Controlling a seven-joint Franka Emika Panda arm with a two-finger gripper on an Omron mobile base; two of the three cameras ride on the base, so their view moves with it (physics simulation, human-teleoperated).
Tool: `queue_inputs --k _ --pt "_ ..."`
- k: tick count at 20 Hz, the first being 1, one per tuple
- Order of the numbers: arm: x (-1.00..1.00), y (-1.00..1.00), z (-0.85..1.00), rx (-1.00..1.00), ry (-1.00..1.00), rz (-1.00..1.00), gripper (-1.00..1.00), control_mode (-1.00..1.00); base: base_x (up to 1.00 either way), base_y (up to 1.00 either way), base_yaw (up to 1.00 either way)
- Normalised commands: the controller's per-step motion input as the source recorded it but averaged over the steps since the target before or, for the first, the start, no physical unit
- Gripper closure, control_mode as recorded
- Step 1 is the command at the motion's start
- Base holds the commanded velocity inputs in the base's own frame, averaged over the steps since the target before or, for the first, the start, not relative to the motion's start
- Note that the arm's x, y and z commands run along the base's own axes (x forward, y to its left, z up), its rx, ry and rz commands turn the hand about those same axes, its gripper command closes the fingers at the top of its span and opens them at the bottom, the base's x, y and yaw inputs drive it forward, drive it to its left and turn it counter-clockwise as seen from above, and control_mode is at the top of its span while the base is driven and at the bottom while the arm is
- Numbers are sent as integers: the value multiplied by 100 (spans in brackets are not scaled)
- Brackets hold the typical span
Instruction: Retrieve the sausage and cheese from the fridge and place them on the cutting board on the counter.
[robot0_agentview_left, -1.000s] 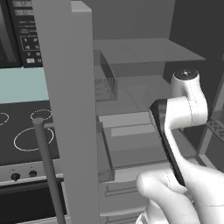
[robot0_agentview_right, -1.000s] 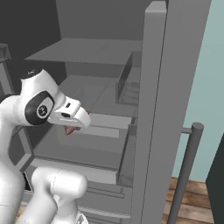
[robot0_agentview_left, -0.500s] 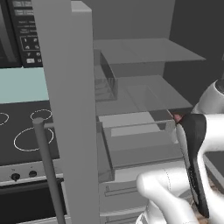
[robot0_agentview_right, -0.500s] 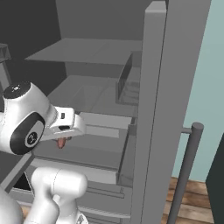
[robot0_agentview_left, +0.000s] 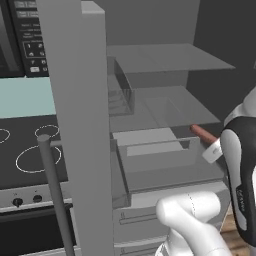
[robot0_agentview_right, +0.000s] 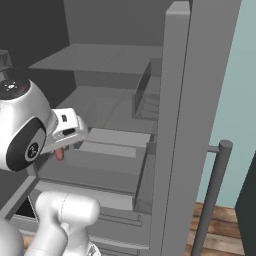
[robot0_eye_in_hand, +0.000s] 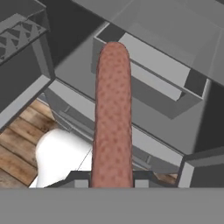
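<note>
Gripping the sausage (robot0_eye_in_hand: 113, 118) tight between the fingers (robot0_eye_in_hand: 141, 180), just outside the open fridge (robot0_agentview_left: 165, 120). Poking reddish past the arm at right in the left base view; peeking only as a tip under the hand in the right. Filling the hand view lengthwise, fingers mostly cut off.

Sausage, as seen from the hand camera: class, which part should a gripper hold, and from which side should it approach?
Grip the sausage across the middle, coming in from the side, square to its length. It is a narrow, straight link, so the gripper spans its width; it is already shut across the body this way.
</note>
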Motion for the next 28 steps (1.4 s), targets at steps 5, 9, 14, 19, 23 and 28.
queue_inputs --k 5,9,14,19,23,28 --pt "2 13 0 0 0 0 100 -100 0 0 0" --pt "0 -1 0 0 0 -3 100 -100 0 0 0" --pt "0 -7 0 0 0 -3 100 -100 0 0 0" --pt "0 -1 0 0 0 0 100 -100 0 0 0" --pt "0 0 0 0 0 0 100 100 -61 -4 -1" --pt "0 0 0 0 0 0 100 100 -100 -13 -1"
